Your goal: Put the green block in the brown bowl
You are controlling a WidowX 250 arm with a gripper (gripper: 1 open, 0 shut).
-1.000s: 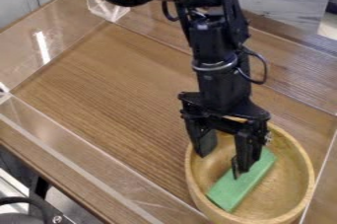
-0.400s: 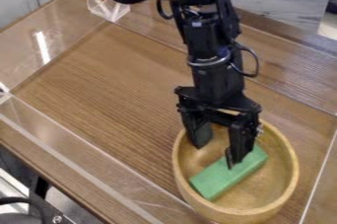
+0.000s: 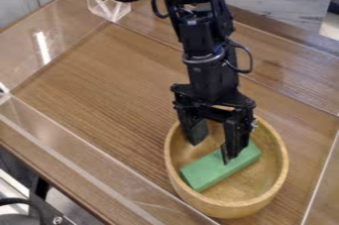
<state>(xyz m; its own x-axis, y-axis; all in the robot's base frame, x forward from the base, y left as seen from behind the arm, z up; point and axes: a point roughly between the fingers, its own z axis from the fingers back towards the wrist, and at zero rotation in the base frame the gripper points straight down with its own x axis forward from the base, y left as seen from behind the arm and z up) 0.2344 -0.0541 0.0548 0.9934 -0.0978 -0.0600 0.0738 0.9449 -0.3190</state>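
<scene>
The brown bowl [image 3: 228, 209] sits on the wooden table near the front right. Inside it the green block [image 3: 212, 174] lies at a slant, one end toward the bowl's right rim. My gripper [image 3: 216, 149] points down into the bowl with its black fingers [image 3: 235, 146] spread apart, so it is open. The right fingertip stands at or just above the block's upper face, and I cannot tell whether it touches. The left finger is down near the bowl's back-left inner wall.
The wooden table [image 3: 106, 85] is ringed by low clear plastic walls [image 3: 59, 41], with one along the front left edge [image 3: 79, 145]. The black arm [image 3: 185, 11] reaches in from the top centre.
The gripper has shifted left in the picture and stayed open. The bowl with the block in it has slid left along with it.
</scene>
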